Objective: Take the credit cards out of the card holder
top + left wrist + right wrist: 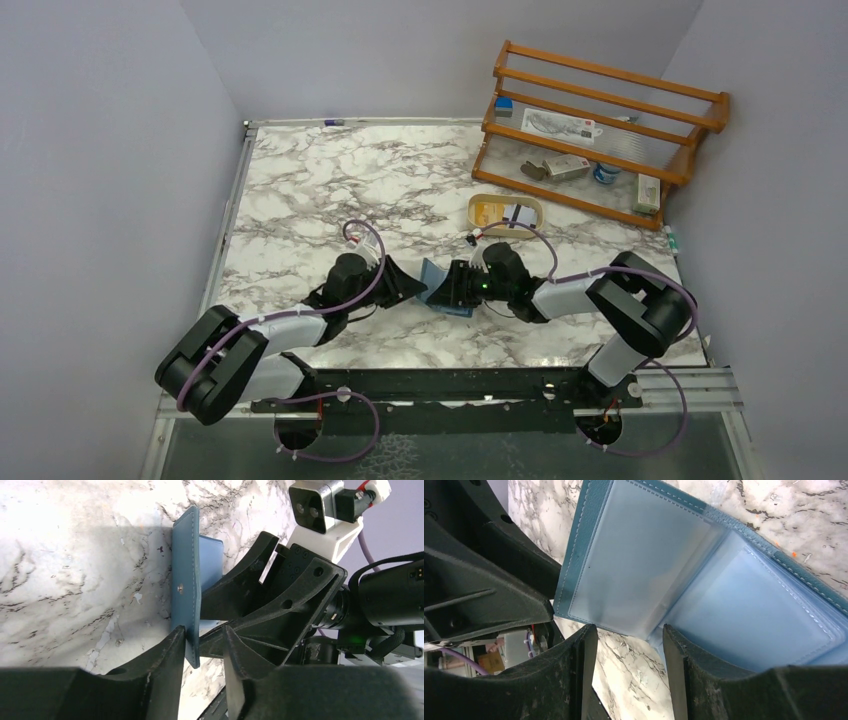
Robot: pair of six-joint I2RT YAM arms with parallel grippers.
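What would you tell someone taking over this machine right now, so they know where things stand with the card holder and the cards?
Left gripper: open, jaws astride one edge of the card holder, not pinching it.
Right gripper: open, at the holder's clear sleeves from the other side.
The card holder is spread open between the two grippers.
A yellow-orange card and a whitish card seem to lie in the tan tray; they are small in the top view.
Done: the sleeves in view look empty.
Left: check any hidden sleeves, then put the holder down.
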